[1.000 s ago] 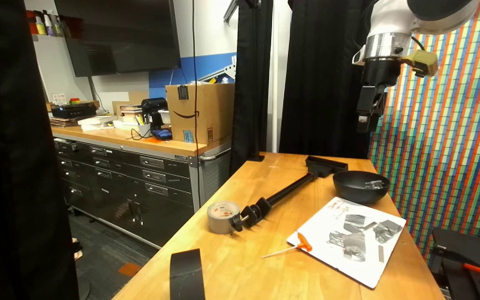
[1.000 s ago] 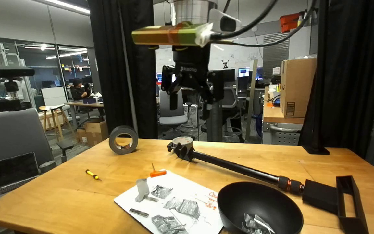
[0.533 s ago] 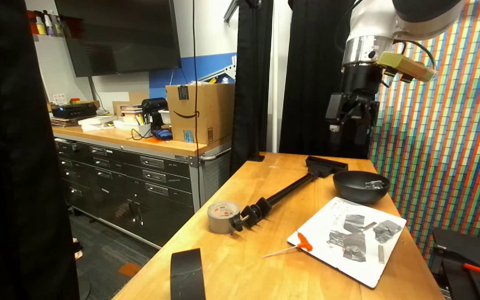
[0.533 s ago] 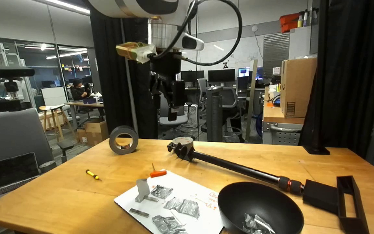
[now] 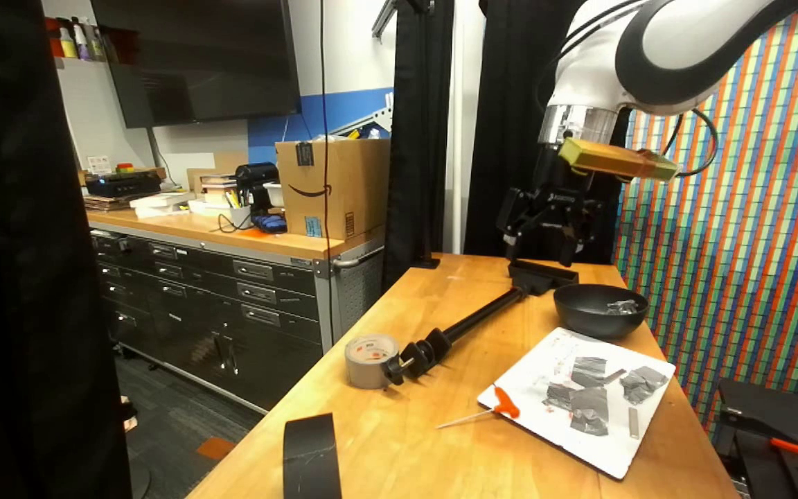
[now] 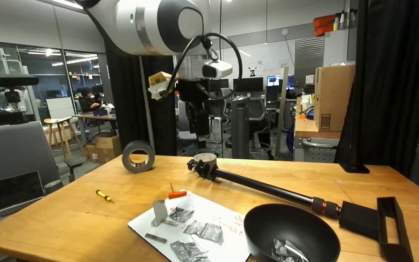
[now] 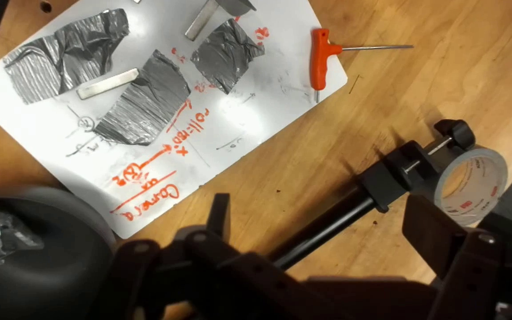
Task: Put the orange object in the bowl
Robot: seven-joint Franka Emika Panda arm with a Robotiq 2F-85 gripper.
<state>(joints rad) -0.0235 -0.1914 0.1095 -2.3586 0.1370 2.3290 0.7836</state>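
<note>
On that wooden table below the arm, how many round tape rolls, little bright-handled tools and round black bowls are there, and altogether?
Tape rolls: 2, dark grey roll standing on edge, paler grey roll lying flat
Small tools: 2, orange T-handled tool, slim yellow-and-black screwdriver
Bowls: 1, round black bowl
Total: 5
</note>
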